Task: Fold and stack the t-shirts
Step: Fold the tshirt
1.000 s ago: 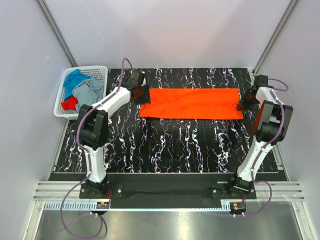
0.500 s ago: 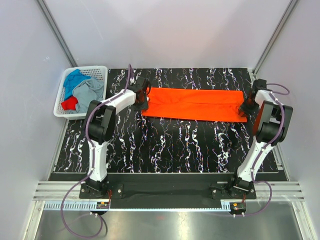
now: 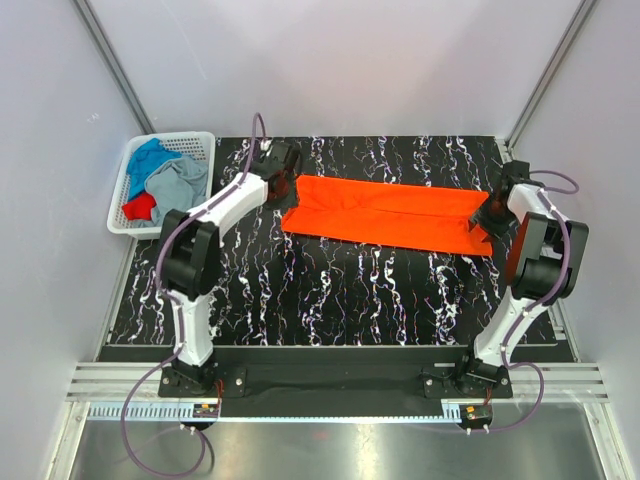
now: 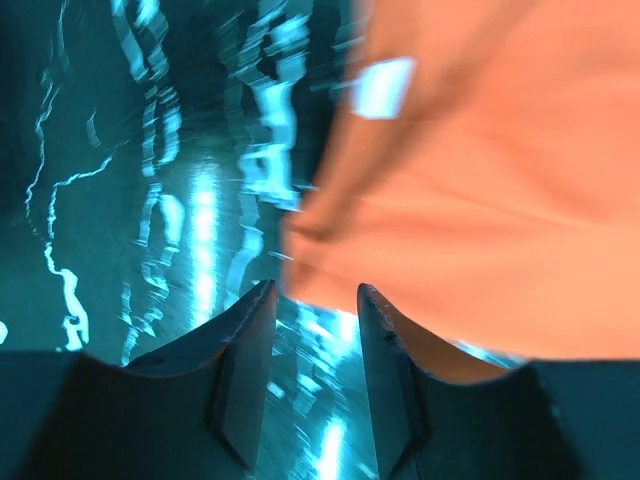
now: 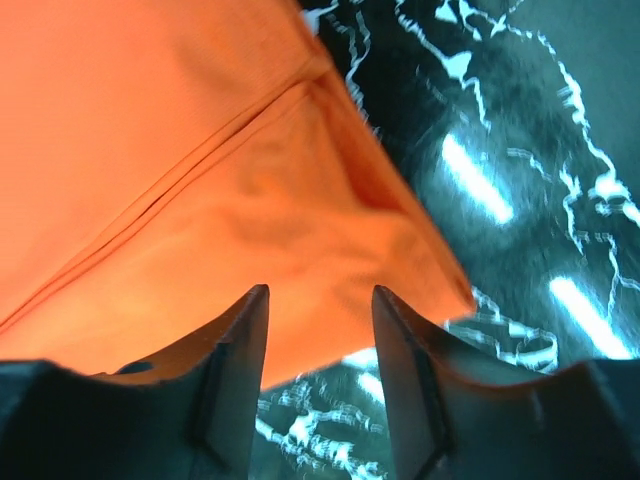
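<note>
Closest in, the left gripper (image 4: 315, 290) is seen with its two fingers set a little apart and only shiny marbled table (image 4: 150, 200) showing in the gap, so nothing is pinched there. Right at its tips the edge of the orange t-shirt (image 4: 480, 200) is met, though whether cloth is actually touched can't be told from the blur. From there the fabric is spread ahead and off to the right of the fingers, and a white neck label (image 4: 385, 88) can be made out further on. Over at the right gripper (image 5: 320, 292) the jaws are parted too. Orange cloth is visible through the gap but isn't squeezed by either finger. The shirt is laid ahead and to the left of it, with one corner poking out past the right-hand finger. From above, the shirt is stretched as a long flat band between the two grippers, one at each end, on the far half of the table. Well beyond the left gripper, out to its left, a white lattice basket (image 3: 122, 187) is parked off the table's far corner. A blue shirt (image 3: 150, 157), a grey shirt (image 3: 178, 178) and a red shirt (image 3: 140, 207) are heaped inside.
</note>
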